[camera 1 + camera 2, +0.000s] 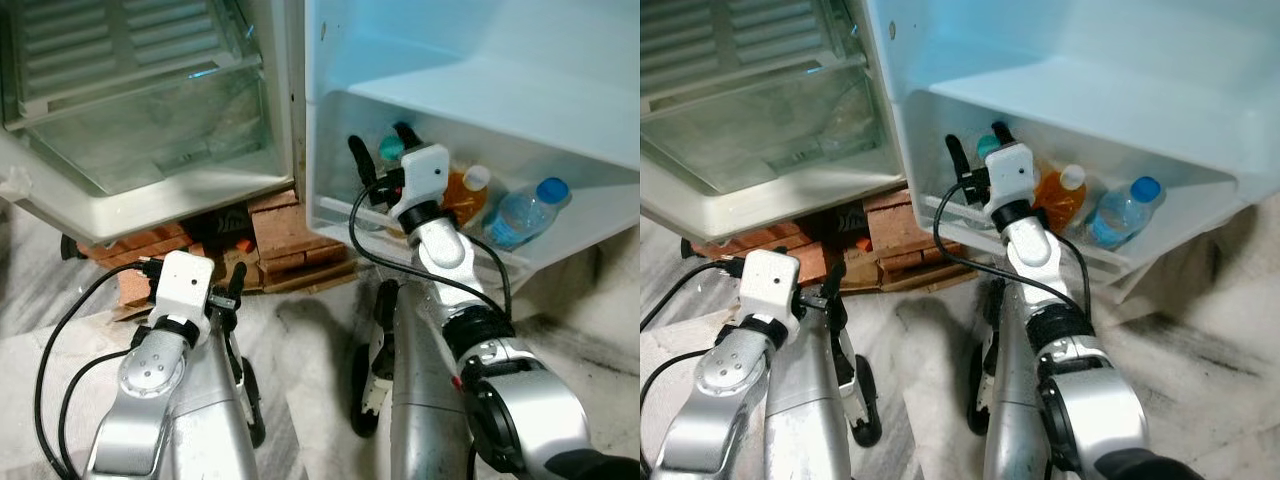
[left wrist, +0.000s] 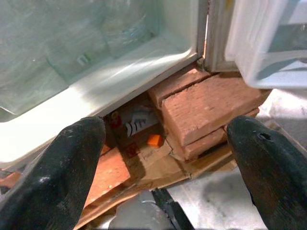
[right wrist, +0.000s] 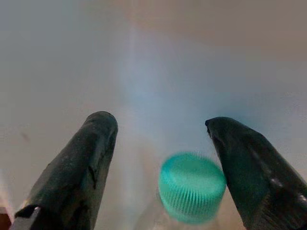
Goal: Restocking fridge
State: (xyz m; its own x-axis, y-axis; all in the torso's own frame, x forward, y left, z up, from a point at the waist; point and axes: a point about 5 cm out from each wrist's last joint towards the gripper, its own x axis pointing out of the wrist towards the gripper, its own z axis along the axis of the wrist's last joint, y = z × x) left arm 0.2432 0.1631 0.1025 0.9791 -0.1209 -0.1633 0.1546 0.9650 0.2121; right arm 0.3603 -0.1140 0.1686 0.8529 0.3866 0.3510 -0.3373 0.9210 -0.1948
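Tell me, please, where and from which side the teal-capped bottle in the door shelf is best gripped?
Probably at the neck just under the teal cap, coming in level from the front. The bottle stands upright in the door shelf, whose see-through front wall stands before its body, and an orange bottle crowds its side. The right pincer already reaches in level, open around the cap, a finger on each side.

teal bottle cap (image 3: 192, 187), between spread jaws

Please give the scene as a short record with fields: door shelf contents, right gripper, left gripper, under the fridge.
door shelf contents: teal-capped bottle, orange bottle, blue-capped bottle
right gripper: open, fingers either side of the teal cap
left gripper: open, low before the fridge
under the fridge: bricks
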